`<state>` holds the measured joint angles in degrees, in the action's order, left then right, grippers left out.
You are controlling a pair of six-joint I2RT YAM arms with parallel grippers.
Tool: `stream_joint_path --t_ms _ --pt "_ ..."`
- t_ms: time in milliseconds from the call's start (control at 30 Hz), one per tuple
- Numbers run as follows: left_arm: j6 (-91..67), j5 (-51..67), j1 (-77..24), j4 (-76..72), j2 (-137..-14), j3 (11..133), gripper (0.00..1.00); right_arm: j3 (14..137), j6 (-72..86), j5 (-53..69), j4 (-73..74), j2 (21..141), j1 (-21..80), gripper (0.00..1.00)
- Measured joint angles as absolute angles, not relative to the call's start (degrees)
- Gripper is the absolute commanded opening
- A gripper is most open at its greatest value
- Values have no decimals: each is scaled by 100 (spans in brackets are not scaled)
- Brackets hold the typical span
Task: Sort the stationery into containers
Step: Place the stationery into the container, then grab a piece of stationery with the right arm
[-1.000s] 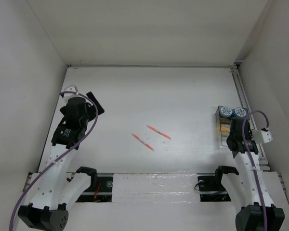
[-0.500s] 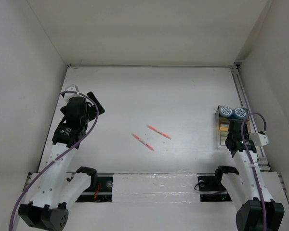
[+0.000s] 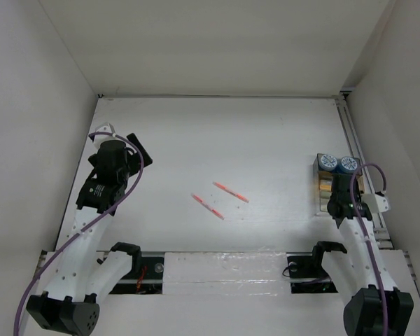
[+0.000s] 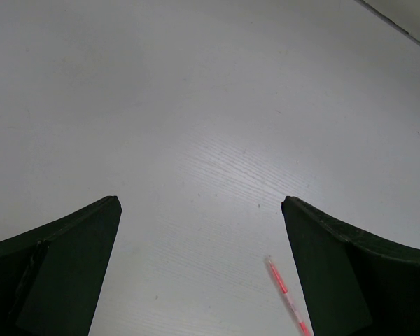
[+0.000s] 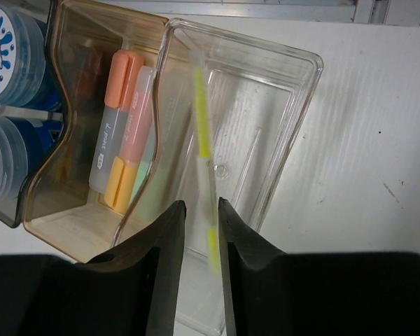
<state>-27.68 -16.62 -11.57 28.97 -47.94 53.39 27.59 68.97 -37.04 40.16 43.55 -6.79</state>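
The containers are a clear tray (image 5: 304, 119) with a tan bottom at the table's right edge, also seen in the top view (image 3: 322, 187). Orange, pink and yellow markers (image 5: 119, 133) lie in its tan compartment. Two blue-and-white rolls (image 5: 7, 49) (image 3: 329, 162) sit at its far end. A thin yellow pen (image 5: 203, 133) lies along the clear compartment, its near end blurred. My right gripper (image 5: 201, 206) hangs over it, jaws slightly apart and wider than the pen. Two red-pink pens (image 3: 230, 192) (image 3: 207, 206) lie mid-table. My left gripper (image 4: 199, 203) (image 3: 136, 150) is open above bare table, one red-pink pen (image 4: 283, 290) by its right finger.
A metal rail (image 3: 353, 140) runs along the table's right side just beyond the tray. White walls close in the left, back and right sides. The arms' bases and a black bar (image 3: 224, 269) occupy the near edge.
The right gripper's jaws have parted from shut to a narrow gap around the yellow pen, and its wrist has shifted slightly. The left arm and the red-pink pens have not moved.
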Motion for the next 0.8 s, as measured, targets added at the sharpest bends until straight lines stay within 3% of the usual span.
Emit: stream_joint_path --t_ms 133,167,500,567,667,733,800 --pt "-2768 -1662 -1157 2897 -4794 5339 100 2764 6855 -3697 4018 4272 -679 52" --pt "-2768 -1662 -1157 2899 -4794 5339 100 2770 6825 -3695 4023 4254 -679 61" --pt "-2768 -1664 -1157 2899 -4794 5339 100 3251 5487 -3009 3483 3695 -679 66" --pt "-2775 -1673 -1157 2899 -4794 5339 100 3321 4915 -2495 3026 3500 -679 68" --pt "-2821 -1776 -1157 2902 -4801 5339 100 3492 4014 -1223 2239 3433 -666 79" --pt "-2891 -1929 -1157 2923 -4856 5339 100 3791 3424 -200 1780 3752 -515 87" --pt "-2961 -2110 -1157 2974 -4956 5341 100 4331 2816 447 1466 4451 36 89"
